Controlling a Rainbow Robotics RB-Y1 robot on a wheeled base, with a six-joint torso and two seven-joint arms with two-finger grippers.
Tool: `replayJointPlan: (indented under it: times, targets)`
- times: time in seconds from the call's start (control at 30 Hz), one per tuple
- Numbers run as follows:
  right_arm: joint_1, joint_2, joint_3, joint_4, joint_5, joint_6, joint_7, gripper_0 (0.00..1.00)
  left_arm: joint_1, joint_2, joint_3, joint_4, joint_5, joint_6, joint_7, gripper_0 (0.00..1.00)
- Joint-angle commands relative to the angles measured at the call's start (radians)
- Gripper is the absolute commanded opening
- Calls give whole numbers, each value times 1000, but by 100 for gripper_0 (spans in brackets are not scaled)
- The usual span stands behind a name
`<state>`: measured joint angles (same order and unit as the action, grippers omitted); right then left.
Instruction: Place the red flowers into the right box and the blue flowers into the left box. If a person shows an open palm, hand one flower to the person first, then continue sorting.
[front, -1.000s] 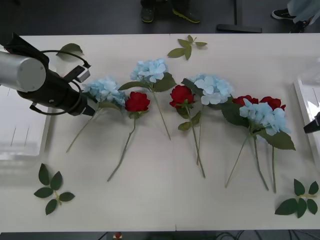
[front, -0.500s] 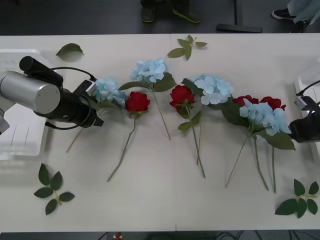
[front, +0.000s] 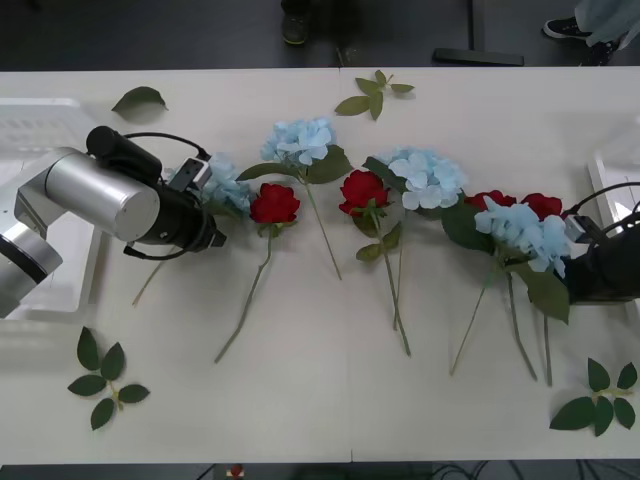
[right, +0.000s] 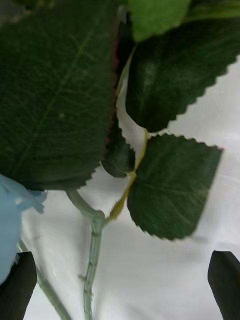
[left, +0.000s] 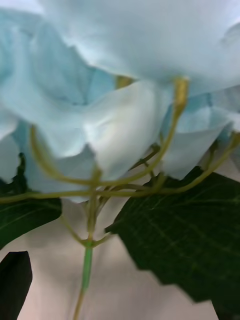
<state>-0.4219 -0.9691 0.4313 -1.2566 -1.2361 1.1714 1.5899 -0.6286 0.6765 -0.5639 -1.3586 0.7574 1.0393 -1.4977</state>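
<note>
Front view: I see the flowers strung across the middle band of the table (front: 330, 400), with bare tabletop along the lower edge except leaf sprigs (front: 104, 378) at both lower corners. Left box (front: 45, 200) sits at the left edge, right box (front: 612, 190) at the right edge. Left gripper (front: 207, 205) is mid-left, against the leftmost blue flower (front: 222, 183), a red rose (front: 274, 204) just beside it. Left wrist view: fingers spread wide, that stem (left: 87, 255) between them, nothing gripped. Right gripper (front: 572, 268) is at the right edge, by the rightmost blue flower (front: 528, 232) and two roses (front: 540, 205). Right wrist view: fingers (right: 225, 280) apart at both corners, a stem (right: 92, 250) and leaves between, nothing clamped.
</note>
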Motion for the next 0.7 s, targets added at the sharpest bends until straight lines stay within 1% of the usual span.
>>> replayJointPlan:
  times: [0.03, 0.17, 0.33, 0.37, 0.4, 0.43, 0.47, 0.5, 0.53, 0.6, 0.63, 0.67, 0.7]
  targets:
    - [11, 20, 0, -4, 1, -32, -36, 100, 1, -5, 19, -25, -32, -5, 30, 100]
    - [20, 35, 1, -4, 18, -67, -39, 100, 1, -12, 18, -13, -69, -5, 40, 100]
    - [23, 47, 0, -4, 38, -78, -36, 99, 1, -31, 18, 1, -150, -5, 54, 100]
    - [23, 49, 0, -4, 41, -81, -34, 87, 1, -31, 18, 4, -155, -5, 56, 100]
    - [26, 49, 0, -4, 47, -85, -33, 69, 1, -34, 18, 6, -156, -5, 60, 100]
    - [28, 50, 1, -4, 58, -92, -28, 41, 1, -38, 19, 7, -158, -5, 65, 100]
    - [28, 53, 1, -4, 73, -92, -25, 21, 1, -40, 18, 9, -162, -5, 70, 100]
    - [28, 58, 1, -4, 89, -92, -24, 4, 1, -43, 18, 9, -165, -5, 73, 100]
    - [28, 61, 1, -4, 110, -95, -22, 0, 1, -46, 18, 12, -173, -5, 76, 100]
    - [28, 72, 0, -4, 142, -98, -22, 0, 1, -49, 16, 18, -176, -4, 80, 100]
    - [28, 75, 1, -4, 153, -99, -22, 0, 1, -52, 12, 19, -178, -2, 83, 98]
    - [28, 75, 1, -4, 153, -99, -22, 0, 1, -52, 10, 19, -181, -2, 85, 92]
    - [28, 76, 1, -4, 155, -101, -25, 0, 1, -54, 2, 21, -190, -2, 88, 79]
